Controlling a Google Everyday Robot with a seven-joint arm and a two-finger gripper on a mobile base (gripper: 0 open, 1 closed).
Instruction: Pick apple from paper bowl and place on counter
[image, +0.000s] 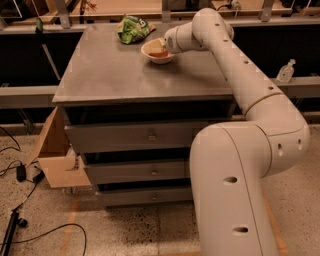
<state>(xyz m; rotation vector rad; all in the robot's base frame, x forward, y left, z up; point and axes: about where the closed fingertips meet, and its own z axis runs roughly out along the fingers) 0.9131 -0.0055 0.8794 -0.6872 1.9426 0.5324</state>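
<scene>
The gripper (159, 46) dips into the paper bowl (148, 52) from the bowl's right side. It is about half open; I cannot tell whether it has a hold. The apple (160, 54) lies inside the bowl, directly under the gripper, on the counter (115, 75).

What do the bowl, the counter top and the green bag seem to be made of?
Paper bowl: white, matte, thin flared rim; looks like paper or pulp.
Counter: grey, flat, with a dull sheen; probably metal or laminate.
Green bag: crinkled and glossy; likely plastic film.
The end effector reaches into the bowl at the apple.
</scene>
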